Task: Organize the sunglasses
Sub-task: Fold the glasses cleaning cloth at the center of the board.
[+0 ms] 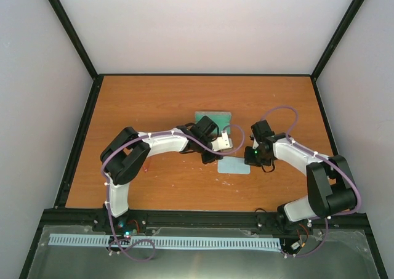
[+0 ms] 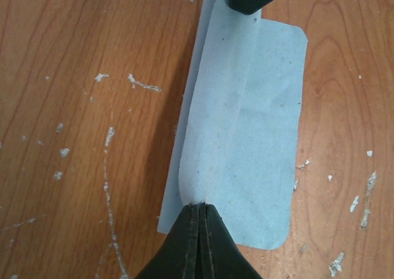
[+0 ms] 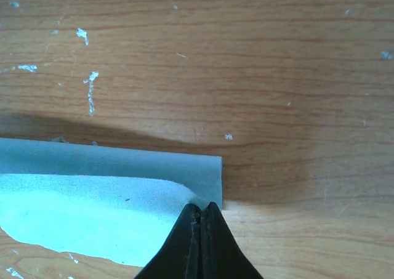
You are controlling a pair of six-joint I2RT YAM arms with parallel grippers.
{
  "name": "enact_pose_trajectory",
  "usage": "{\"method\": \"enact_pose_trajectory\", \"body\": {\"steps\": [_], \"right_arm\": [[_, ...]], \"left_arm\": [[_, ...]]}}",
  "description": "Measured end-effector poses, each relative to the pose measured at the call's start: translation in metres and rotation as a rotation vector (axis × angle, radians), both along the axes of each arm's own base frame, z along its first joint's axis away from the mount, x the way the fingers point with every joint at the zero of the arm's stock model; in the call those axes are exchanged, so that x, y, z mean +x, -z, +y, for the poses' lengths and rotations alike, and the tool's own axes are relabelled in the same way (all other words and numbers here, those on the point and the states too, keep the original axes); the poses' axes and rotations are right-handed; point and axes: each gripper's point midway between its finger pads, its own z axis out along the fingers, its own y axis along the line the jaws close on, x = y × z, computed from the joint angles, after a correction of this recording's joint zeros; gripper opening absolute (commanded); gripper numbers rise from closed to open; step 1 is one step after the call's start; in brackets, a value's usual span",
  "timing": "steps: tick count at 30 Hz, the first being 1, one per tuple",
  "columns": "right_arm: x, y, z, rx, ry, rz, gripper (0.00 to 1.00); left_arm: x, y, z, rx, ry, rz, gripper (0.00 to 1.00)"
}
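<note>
Left gripper (image 2: 198, 210): pressed together, pinching the left end of the folded light blue cloth (image 2: 246, 125). Right gripper (image 3: 202, 210): closed on the cloth's right corner. Bare wooden table (image 1: 154, 100) all round. Green-lined case (image 1: 212, 117) just beyond, on the far side. Sunglasses: not discernible.

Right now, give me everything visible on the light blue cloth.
The light blue cloth is thin, matte fabric with rounded corners, lying on the wooden table. It is folded over lengthwise, with a lower layer peeking out along one side and a faint crease across it. The left gripper pinches one end of the fold and the right gripper the opposite end; both are shut on it.
</note>
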Motion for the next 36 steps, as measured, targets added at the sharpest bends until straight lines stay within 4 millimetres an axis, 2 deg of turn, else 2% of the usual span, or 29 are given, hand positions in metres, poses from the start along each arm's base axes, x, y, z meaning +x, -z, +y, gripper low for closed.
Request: {"method": "enact_pose_trajectory", "body": {"steps": [12, 21, 30, 33, 36], "right_arm": [[-0.011, 0.009, 0.002, 0.022, 0.002, 0.03, 0.12], [-0.019, 0.001, 0.002, 0.051, 0.011, 0.004, 0.15], [-0.021, -0.022, 0.0, 0.076, 0.036, -0.066, 0.13], [-0.021, -0.029, -0.002, 0.079, 0.052, -0.089, 0.03], [-0.018, -0.029, 0.0, 0.085, 0.061, -0.086, 0.03]], "left_arm": [[-0.018, 0.012, 0.004, 0.016, 0.014, 0.049, 0.11], [-0.024, 0.009, 0.008, 0.016, 0.017, 0.053, 0.11], [-0.035, 0.001, 0.017, 0.01, 0.008, 0.05, 0.1], [-0.032, -0.006, 0.018, -0.001, -0.017, 0.028, 0.09], [-0.023, -0.009, 0.017, -0.012, -0.05, 0.01, 0.09]]}}
